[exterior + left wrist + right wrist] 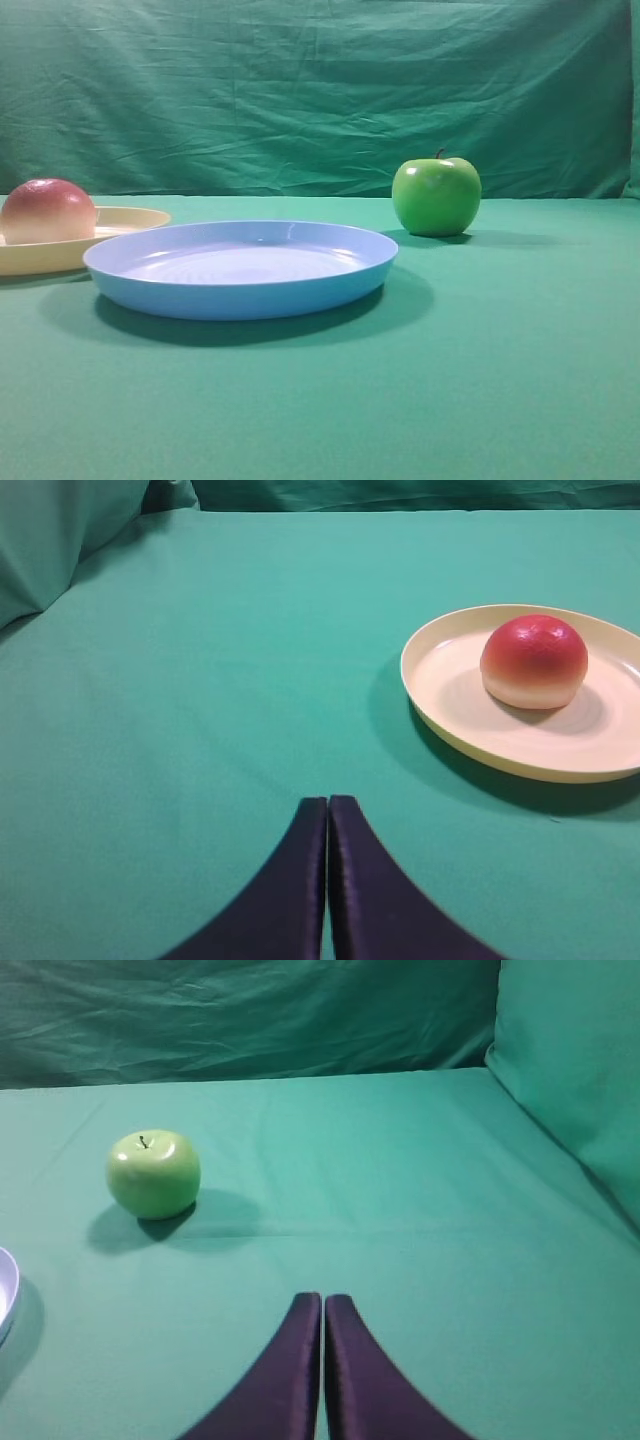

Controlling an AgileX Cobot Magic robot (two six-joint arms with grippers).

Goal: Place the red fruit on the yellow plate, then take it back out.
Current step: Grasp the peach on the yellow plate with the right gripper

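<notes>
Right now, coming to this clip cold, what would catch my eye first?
Probably the big light blue plate, bare, front and centre on the green cloth. Then the red fruit sitting on the yellow plate at the far left, just behind the blue one, and the shiny green apple alone at the back right. Both the left gripper and the right gripper are shut and touch nothing.

Left gripper (327,810): two dark, glossy, curved fingers tapering to narrow tips. Right gripper (322,1305): identical dark curved fingers.
</notes>
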